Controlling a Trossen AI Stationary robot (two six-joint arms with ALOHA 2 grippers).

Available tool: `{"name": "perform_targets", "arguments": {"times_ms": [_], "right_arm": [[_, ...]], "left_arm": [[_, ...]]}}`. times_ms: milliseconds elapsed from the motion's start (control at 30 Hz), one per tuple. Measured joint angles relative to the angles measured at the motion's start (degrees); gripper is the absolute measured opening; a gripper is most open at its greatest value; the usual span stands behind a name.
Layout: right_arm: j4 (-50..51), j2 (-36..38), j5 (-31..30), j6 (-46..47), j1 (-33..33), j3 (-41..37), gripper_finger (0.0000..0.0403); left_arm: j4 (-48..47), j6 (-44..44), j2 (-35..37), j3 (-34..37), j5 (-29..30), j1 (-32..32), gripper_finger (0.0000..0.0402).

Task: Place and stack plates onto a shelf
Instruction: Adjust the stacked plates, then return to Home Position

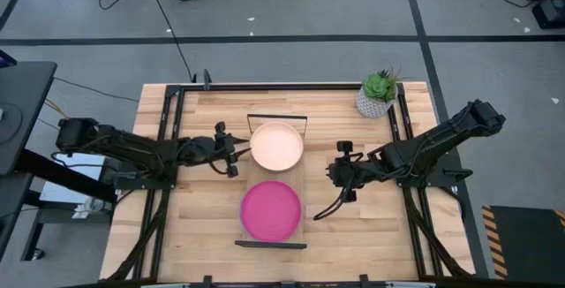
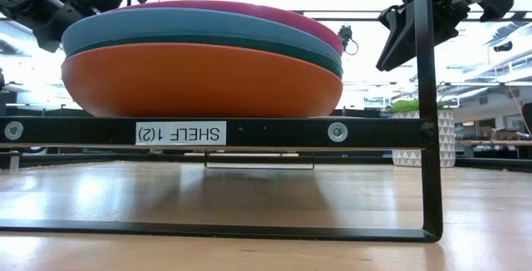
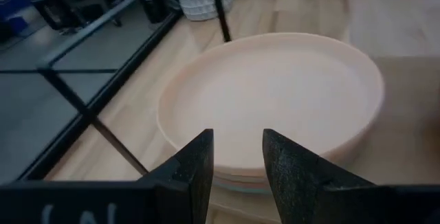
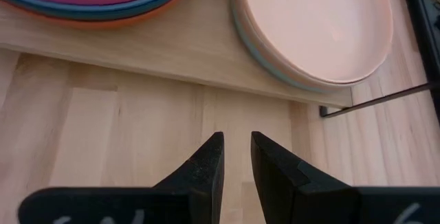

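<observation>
Peach-cream plate (image 1: 277,146) is sitting on top of the rear stack, upper centre of the high view; magenta plate (image 1: 271,209) is topping the front stack, lower centre. Both stacks are resting on the shelf (image 1: 303,182). Low view is showing orange (image 2: 202,80), teal and blue layers under the magenta (remaining colours under the peach one aren't readable). No loose plates are showing on the bench (image 1: 203,226), so stacking is looking done or nearly so; only retraction appears left. Left pincer (image 1: 231,149) is hovering just left of the peach plate, fingers narrowly apart, holding nothing. Right pincer (image 1: 338,180) is hanging right of the shelf, well apart from the plates, also narrowly parted and empty.
</observation>
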State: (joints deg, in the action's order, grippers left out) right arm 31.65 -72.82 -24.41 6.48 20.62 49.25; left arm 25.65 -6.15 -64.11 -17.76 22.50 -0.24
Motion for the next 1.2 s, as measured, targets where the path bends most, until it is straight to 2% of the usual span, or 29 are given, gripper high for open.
{"name": "perform_targets", "arguments": {"times_ms": [233,367,500,667,867,1000,1200], "right_arm": [[-1.53,0.0,-0.12,-0.26,0.0,0.0,0.0079],[-1.63,0.0,-0.08,-0.5,0.0,0.0,0.0079],[-1.57,0.0,0.01,-0.36,0.02,0.0,0.0079],[0.95,0.0,0.49,2.4,0.21,-0.02,0.0079],[-0.91,1.59,2.62,5.68,0.85,-3.72,0.0079],[-4.72,5.39,3.55,7.58,0.33,-8.16,0.0079],[-10.7,15.31,4.98,8.07,-1.38,-14.59,0.0076]], "left_arm": [[3.01,2.84,-7.69,-0.04,-3.58,2.06,0.0133],[2.98,0.93,-7.99,-0.5,-3.99,1.5,0.0133],[2.61,0.5,-5.19,-2.76,-3.88,0.79,0.0133],[-5.78,1.43,-1.82,-5.18,-3.71,-1.23,0.0133],[-11.35,4.0,5.43,-3.37,-5.68,-4.3,0.0132],[-11.44,4.96,12.39,0.14,-5.66,-4.91,0.0129],[-11.52,6.92,20.34,4.64,-5.64,-4.85,0.0113]]}}
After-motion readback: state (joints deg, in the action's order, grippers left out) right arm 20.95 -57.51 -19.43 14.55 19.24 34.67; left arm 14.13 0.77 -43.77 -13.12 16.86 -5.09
